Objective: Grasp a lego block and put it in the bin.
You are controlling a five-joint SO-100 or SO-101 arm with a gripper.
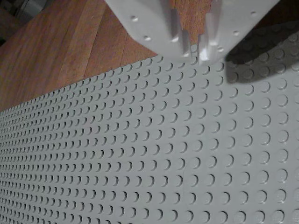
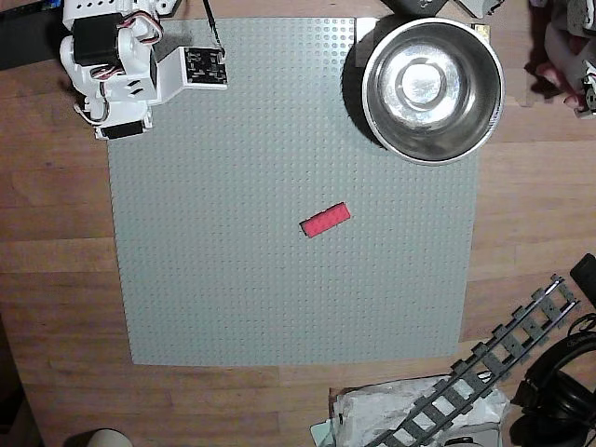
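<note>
The lego block (image 2: 325,221), a small red-pink studded brick, lies slanted near the middle of the grey baseplate (image 2: 223,289) in the overhead view. The bin (image 2: 470,107), a shiny steel bowl, stands on the plate's upper right corner with nothing in it. My arm (image 2: 116,70) is folded up at the plate's upper left corner, far from both. In the wrist view my gripper (image 1: 197,50) hangs from the top edge over the plate's studs (image 1: 163,154). Its white fingertips (image 1: 205,52) almost meet and hold nothing. The block and bin are outside the wrist view.
The baseplate lies on a wooden surface (image 2: 56,233). A grey toy rail track (image 2: 498,368), black headphones (image 2: 559,382) and a crumpled plastic bag (image 2: 400,414) sit at the lower right, off the plate. Other clutter lines the top right edge.
</note>
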